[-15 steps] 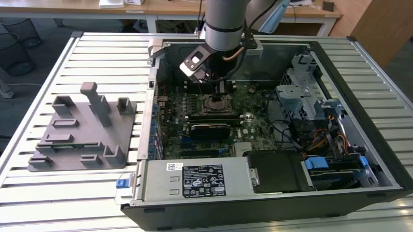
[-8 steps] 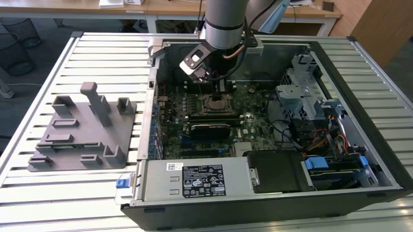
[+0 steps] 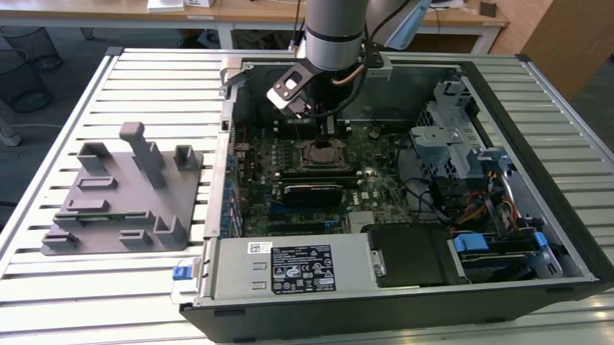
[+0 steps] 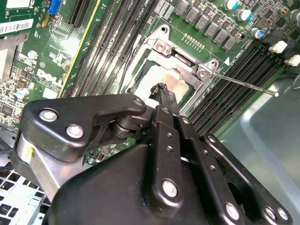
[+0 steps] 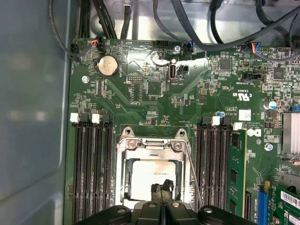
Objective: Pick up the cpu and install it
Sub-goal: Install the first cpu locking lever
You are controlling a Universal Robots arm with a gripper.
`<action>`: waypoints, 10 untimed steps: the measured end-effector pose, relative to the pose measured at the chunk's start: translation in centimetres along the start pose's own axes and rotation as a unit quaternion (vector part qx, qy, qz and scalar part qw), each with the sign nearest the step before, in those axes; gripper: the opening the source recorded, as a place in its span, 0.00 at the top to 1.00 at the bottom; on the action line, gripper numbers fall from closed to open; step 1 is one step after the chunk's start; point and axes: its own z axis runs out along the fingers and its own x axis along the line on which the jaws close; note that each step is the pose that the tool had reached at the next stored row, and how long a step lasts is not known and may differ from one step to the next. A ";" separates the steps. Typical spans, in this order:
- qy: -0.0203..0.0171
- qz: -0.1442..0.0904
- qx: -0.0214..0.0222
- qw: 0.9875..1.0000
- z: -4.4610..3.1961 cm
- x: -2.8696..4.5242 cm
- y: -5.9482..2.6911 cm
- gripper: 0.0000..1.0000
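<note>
The cpu is a silvery-white square lying flat inside the metal socket frame on the green motherboard. My gripper hangs just above it, over the chip's edge. Its two black fingertips are pressed together with nothing between them. Whether they touch the chip I cannot tell. In the exterior view the gripper reaches down into the open computer case, right over the socket frame.
A thin metal lever sticks out beside the socket. Memory slots flank it on both sides. Cables run along the board's edge. A grey plastic fixture with upright posts stands on the slatted table at the exterior view's left.
</note>
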 end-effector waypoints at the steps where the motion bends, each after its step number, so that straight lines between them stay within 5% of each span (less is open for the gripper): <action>1: 0.000 0.000 0.000 1.000 -0.01 0.00 0.00 0.89; 10: 0.000 0.000 0.000 1.000 -0.19 -0.01 0.00 0.89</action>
